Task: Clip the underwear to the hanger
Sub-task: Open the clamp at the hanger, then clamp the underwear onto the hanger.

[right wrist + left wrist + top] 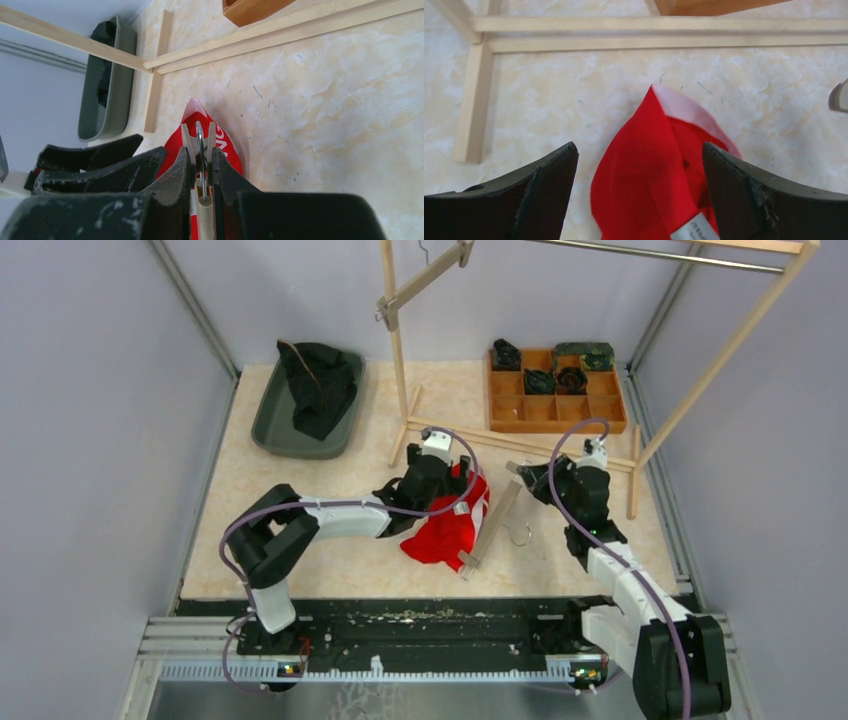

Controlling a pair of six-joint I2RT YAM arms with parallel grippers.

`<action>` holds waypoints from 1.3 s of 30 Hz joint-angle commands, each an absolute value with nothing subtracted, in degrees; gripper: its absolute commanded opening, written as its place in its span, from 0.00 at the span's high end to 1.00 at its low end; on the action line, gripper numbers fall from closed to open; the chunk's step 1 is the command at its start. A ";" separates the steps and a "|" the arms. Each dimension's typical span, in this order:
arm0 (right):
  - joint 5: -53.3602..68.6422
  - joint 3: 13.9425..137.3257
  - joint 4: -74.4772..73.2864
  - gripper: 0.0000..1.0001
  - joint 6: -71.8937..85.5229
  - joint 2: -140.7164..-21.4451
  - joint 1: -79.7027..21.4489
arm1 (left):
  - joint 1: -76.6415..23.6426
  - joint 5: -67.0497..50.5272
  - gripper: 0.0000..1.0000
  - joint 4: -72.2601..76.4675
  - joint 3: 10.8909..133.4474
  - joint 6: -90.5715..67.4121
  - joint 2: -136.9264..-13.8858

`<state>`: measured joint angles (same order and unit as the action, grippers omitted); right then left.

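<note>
Red underwear (445,530) lies crumpled mid-table (300,480), between the 2 arms. The left gripper (437,480) hovers over the cloth's far edge, jaws wide apart. In its wrist view the underwear (649,185) rises between the 2 dark fingers (539,200), and nothing is gripped.

Just right of the cloth, a wooden hanger (490,525) is held slanted above the table, its hook (518,533) to the right. The right gripper (528,480) is clamped on the hanger's far end. Its wrist view shows the fingers (175,170) pinched on the clip (200,132), with red cloth (227,150) right behind it.

Farther back stand a rack (400,360), a grey tray (270,420) holding dark cloth (320,390), and a wooden box (555,410).
</note>
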<state>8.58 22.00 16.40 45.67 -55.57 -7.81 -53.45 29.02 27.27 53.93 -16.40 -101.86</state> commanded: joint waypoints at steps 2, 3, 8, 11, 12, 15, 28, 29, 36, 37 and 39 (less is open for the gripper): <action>7.20 21.38 12.95 1.00 44.03 -51.66 -7.06 | -53.05 25.45 0.04 25.46 64.04 -12.20 -107.31; 7.33 21.17 12.74 1.00 44.00 -51.19 -7.08 | -53.06 25.60 0.05 24.40 65.42 -11.75 -108.26; 7.81 21.00 11.48 1.00 43.79 -49.11 -7.12 | -53.04 25.67 0.09 14.81 74.19 -12.22 -113.08; 8.17 21.21 10.90 1.00 43.65 -48.41 -7.12 | -53.05 24.92 0.11 9.96 77.98 -12.75 -115.21; 8.06 21.24 10.70 1.00 43.60 -48.22 -7.11 | -53.00 24.42 0.12 9.50 78.24 -12.84 -115.52; 8.05 21.27 10.55 1.00 43.43 -47.99 -7.02 | -53.02 22.43 0.20 9.03 77.85 -13.12 -115.44; 8.69 20.93 10.99 1.00 43.59 -47.90 -7.03 | -52.94 23.10 0.40 5.50 80.33 -12.15 -118.35; 8.78 20.92 10.99 1.00 43.64 -47.83 -6.98 | -52.91 23.22 0.41 5.22 80.86 -11.97 -118.83; 8.67 20.83 10.64 1.00 43.59 -47.20 -7.02 | -52.75 24.50 0.42 3.15 85.31 -10.97 -122.11; 8.70 20.83 10.59 1.00 43.59 -47.07 -7.00 | -52.68 24.52 0.45 2.83 85.93 -10.83 -122.47; 8.65 20.78 10.53 1.00 43.52 -47.06 -6.93 | -52.56 24.39 0.53 2.17 86.94 -10.81 -123.09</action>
